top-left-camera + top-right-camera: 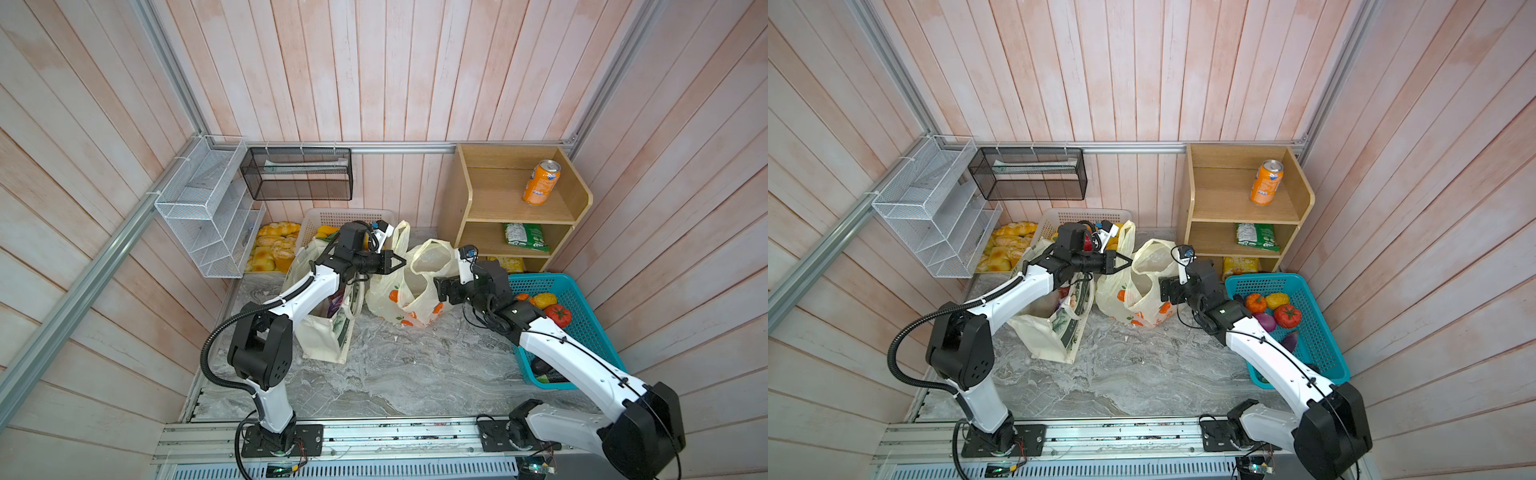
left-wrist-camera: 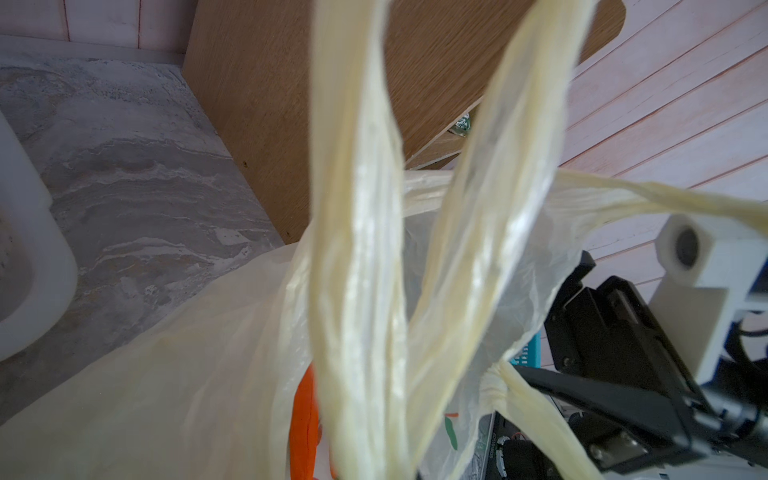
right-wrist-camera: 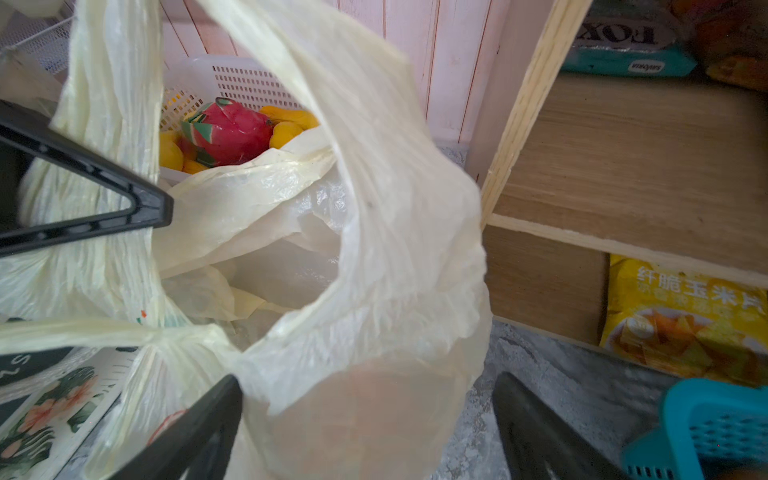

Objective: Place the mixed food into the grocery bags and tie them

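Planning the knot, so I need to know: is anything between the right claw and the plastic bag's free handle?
Nothing visible does. The open right claw straddles the plastic bag's free handle, with no other object between them. The shut left claw holds the other handle up, off to one side.

Two bags (image 1: 320,340) (image 1: 390,297), two baskets (image 1: 349,214) (image 1: 582,328), two wire racks (image 1: 199,216) (image 1: 299,183), one orange can (image 1: 541,183)

Right wrist view:
- green snack packet (image 3: 623,45), upper right of frame: large dark letters, "FOX" as far as legible; small print below unreadable.
- yellow snack packet (image 3: 685,328), lower right: white characters "纤脆玉米片".
- cloth tote (image 3: 45,399), lower left: pale letter fragments on dark band, unreadable.

Top views:
- orange soda can (image 1: 541,183): blue logo, too small to read.
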